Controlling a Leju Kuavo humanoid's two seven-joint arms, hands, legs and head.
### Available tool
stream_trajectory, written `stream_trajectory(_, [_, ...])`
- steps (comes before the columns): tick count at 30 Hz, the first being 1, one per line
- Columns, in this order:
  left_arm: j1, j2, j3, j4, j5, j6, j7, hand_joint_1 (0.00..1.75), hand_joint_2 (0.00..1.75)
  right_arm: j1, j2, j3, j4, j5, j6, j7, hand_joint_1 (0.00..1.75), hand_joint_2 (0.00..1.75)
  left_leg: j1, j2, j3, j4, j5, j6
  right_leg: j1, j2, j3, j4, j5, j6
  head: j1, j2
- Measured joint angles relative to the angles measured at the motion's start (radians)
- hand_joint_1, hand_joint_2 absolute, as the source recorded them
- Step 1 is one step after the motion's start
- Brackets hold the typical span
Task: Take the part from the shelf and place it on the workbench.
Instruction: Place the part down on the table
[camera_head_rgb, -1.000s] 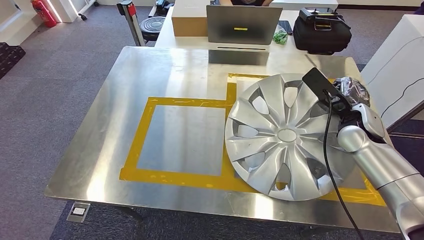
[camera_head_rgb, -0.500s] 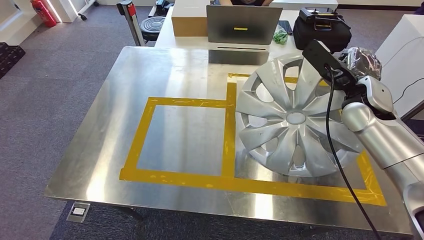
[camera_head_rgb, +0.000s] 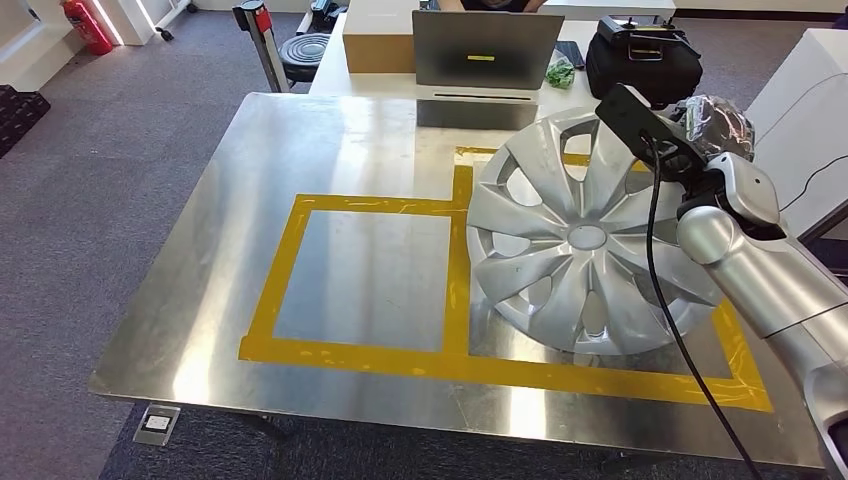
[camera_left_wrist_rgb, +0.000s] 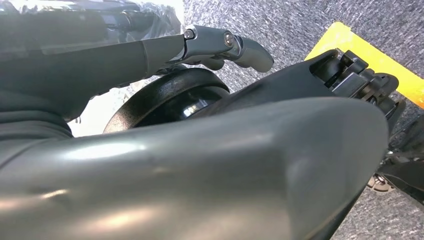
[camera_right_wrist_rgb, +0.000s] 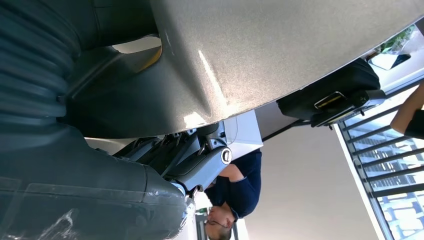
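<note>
We hold the part, a silver wheel cover, over the counter's right side, inside the yellow tape frame. It sits tilted: its near rim looks to be on or just above the counter, its far rim raised at our right hand. The fingers hold that rim. Transport from the shelf appears complete; lowering flat and release remain.

The cover is a thin round moulding with curved spokes and satin paint. The counter is brushed, reflective metal. The left hand hangs over the floor, away from the cover.
</note>
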Motion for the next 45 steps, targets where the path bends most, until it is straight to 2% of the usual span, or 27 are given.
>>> stream_trajectory(7, [0.0, -0.001, 0.0, 0.0, -0.001, 0.001, -0.001, 0.0, 1.75, 0.007, 0.0, 0.012, 0.004, 0.021, 0.011, 0.002, 1.75, 1.75, 0.0, 0.0, 0.0, 0.0, 0.0, 0.0, 0.0, 0.0, 0.0, 0.0, 0.0, 0.0, 0.0, 0.0])
stream_trajectory(12, [0.003, -0.003, 0.0, 0.0, -0.001, 0.006, -0.003, 0.0, 1.75, 0.049, -0.001, 0.027, 0.033, 0.051, 0.003, 0.007, 1.75, 1.75, 0.0, 0.0, 0.0, 0.0, 0.0, 0.0, 0.0, 0.0, 0.0, 0.0, 0.0, 0.0, 0.0, 0.0])
stream_trajectory(22, [0.021, -0.002, 0.0, 0.0, 0.003, 0.024, 0.012, 0.0, 1.75, 0.153, -0.021, 0.033, 0.097, 0.041, -0.054, -0.005, 1.75, 1.75, 0.0, 0.0, 0.0, 0.0, 0.0, 0.0, 0.0, 0.0, 0.0, -0.001, 0.0, 0.0, 0.0, 0.0])
stream_trajectory(36, [0.022, -0.002, 0.0, 0.0, 0.01, 0.028, 0.018, 0.0, 1.75, 0.208, -0.024, 0.018, 0.159, 0.008, -0.046, -0.006, 1.75, 1.75, 0.0, 0.0, 0.0, 0.0, 0.0, 0.0, 0.0, 0.0, 0.0, -0.001, 0.0, 0.0, 0.0, 0.0])
stream_trajectory(40, [0.023, -0.002, 0.0, 0.0, 0.01, 0.033, 0.017, 0.0, 1.75, 0.211, -0.024, 0.018, 0.167, 0.008, -0.045, -0.014, 0.0, 0.0, 0.0, 0.0, 0.0, 0.0, 0.0, 0.0, 0.0, 0.0, 0.0, -0.001, 0.0, 0.0, 0.0, 0.0])
stream_trajectory(45, [0.024, -0.002, 0.0, 0.0, 0.008, 0.045, 0.017, 0.0, 1.75, 0.214, -0.023, 0.017, 0.173, 0.01, -0.045, -0.022, 0.0, 0.0, 0.0, 0.0, 0.0, 0.0, 0.0, 0.0, 0.0, 0.0, 0.0, -0.001, 0.0, 0.0, 0.0, 0.0])
